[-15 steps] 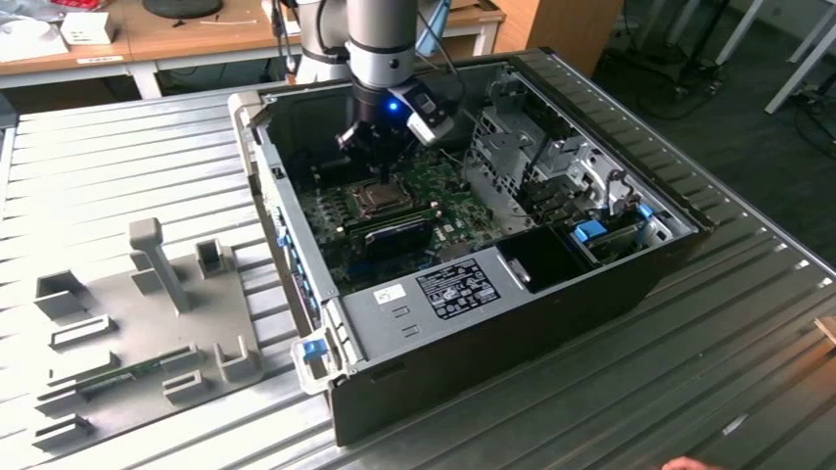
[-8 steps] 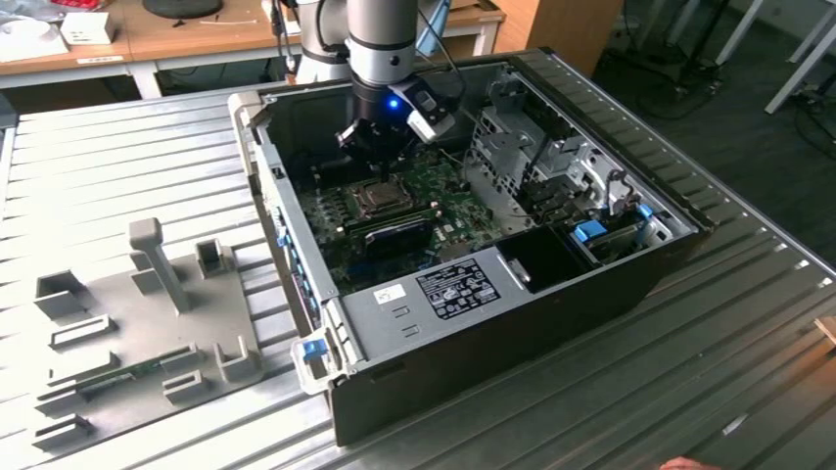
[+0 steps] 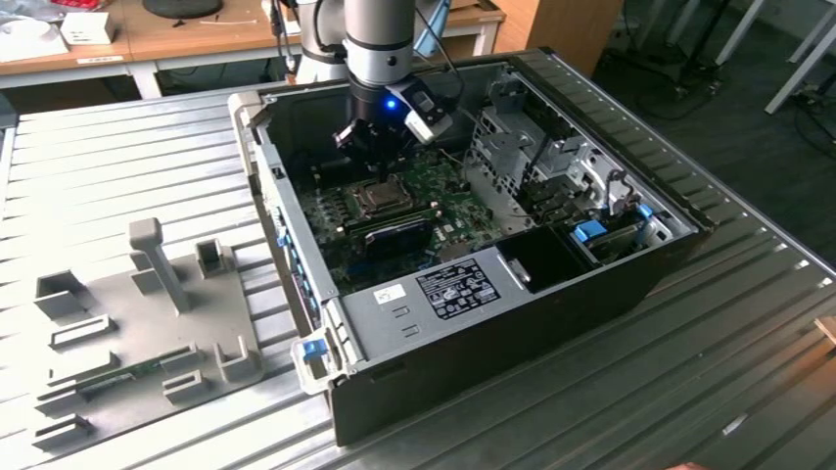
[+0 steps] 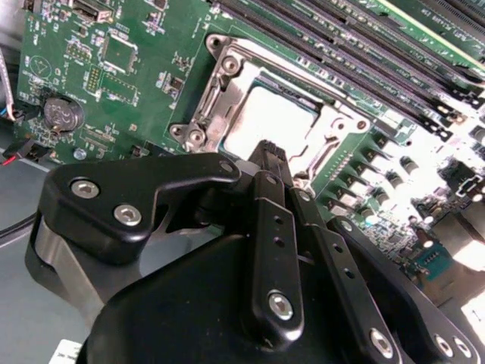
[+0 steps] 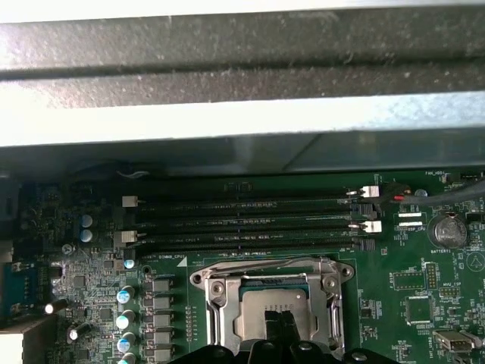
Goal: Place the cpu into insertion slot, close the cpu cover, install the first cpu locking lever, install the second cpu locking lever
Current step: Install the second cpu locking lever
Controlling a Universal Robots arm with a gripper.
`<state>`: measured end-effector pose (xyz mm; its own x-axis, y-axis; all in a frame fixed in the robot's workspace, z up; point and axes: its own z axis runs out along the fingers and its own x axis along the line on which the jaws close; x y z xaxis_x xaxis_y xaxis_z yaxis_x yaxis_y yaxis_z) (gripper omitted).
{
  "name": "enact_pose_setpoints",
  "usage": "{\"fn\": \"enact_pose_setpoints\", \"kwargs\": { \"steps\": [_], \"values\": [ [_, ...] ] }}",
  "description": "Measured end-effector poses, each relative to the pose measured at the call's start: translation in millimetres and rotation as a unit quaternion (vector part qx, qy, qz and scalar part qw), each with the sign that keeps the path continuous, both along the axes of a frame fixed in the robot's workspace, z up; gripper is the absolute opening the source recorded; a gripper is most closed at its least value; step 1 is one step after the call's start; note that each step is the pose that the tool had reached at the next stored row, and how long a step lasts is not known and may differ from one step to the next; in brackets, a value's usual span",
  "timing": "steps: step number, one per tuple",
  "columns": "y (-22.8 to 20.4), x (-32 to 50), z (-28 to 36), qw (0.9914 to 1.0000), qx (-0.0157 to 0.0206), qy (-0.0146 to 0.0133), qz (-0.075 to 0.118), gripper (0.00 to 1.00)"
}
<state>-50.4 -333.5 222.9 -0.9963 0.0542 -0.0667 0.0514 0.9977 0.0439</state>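
The cpu (image 4: 273,121) is seated in the insertion slot (image 5: 274,307), framed by the cpu cover (image 4: 227,87) lying flat around it — all on the green motherboard (image 3: 432,211) inside the open computer case (image 3: 627,284). The gripper (image 4: 271,155) is held just above the cpu's edge, fingers clenched together and grasping nothing.

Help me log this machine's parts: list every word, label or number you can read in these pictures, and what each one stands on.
No text can be read with confidence.
Black-and-white label on the case's metal panel: too small to read.
Small white sticker beside it: too small.
White lettering on the green board near the memory slots: too small.
Lettering under the coin battery: blurred.
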Motion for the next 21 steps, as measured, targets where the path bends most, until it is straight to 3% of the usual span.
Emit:
{"fn": "enact_pose_setpoints", "kwargs": {
  "steps": [18, 21],
  "values": [
    [-0.1, 0.0, 4.3, 1.0, -0.0005, 0.0001, 0.0, 0.1],
    [-0.1, 0.0, 4.9, 0.99999, -0.0044, 0.0008, 0.0, 0.1]
  ]
}}
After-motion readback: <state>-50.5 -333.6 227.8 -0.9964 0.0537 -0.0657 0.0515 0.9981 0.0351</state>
